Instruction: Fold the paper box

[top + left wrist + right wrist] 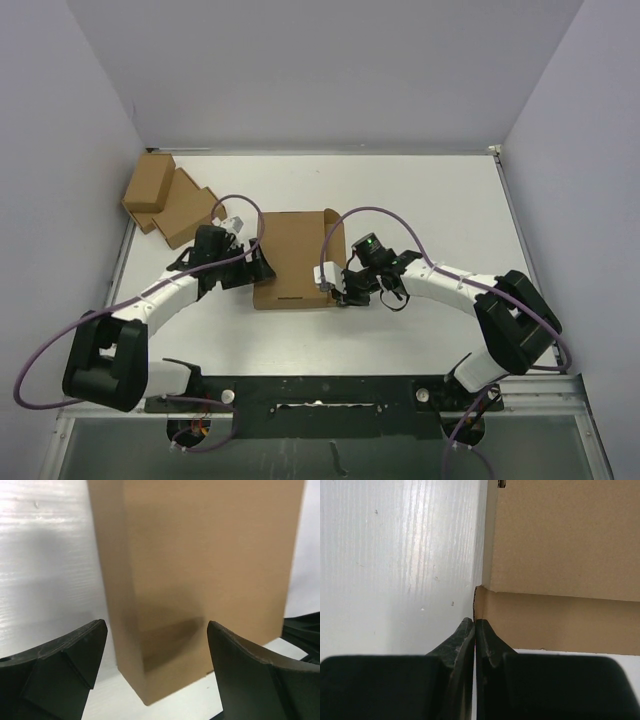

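The paper box (293, 258) is a shallow brown cardboard mailer lying at the table's middle. My left gripper (256, 268) sits at its left edge. In the left wrist view this gripper (156, 655) stands wide open, the box's near corner (200, 570) lies ahead between the fingers, and neither pad touches it. My right gripper (336, 284) is at the box's front right corner. In the right wrist view its jaws (475, 624) are nearly closed, with the box's thin side wall (560, 620) between them.
Two smaller brown cardboard boxes (150, 182) (188, 212) lie at the table's back left corner. White walls close in the table on three sides. A purple cable (370, 212) arches over the box's right side.
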Available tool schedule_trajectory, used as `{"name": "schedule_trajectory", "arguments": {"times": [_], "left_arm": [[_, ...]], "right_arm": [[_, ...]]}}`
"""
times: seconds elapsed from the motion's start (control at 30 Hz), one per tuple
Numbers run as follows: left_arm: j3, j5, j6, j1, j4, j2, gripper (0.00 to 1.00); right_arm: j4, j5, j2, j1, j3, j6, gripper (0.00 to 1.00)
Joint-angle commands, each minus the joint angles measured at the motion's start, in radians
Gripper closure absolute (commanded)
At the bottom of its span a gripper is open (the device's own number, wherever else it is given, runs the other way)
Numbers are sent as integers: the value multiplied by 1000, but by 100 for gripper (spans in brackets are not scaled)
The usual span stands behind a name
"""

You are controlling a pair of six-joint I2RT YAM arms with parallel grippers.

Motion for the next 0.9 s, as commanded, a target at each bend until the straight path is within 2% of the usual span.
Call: {"name": "schedule_trajectory", "arguments": {"times": [0.0,0.3,0.43,0.87], "left_arm": [[-22,47,9,34,133,51,20],[-87,97,-22,94,192,76,48],[-104,108,-37,111,210,101,51],[-107,114,-48,133,215,129,52]], "right_arm": [[-8,-4,9,-9,32,24,100],[-16,-24,19,-39,47,65,100],[-22,-27,30,-49,53,81,100],[-54,-81,57,-96,68,124,100]]}}
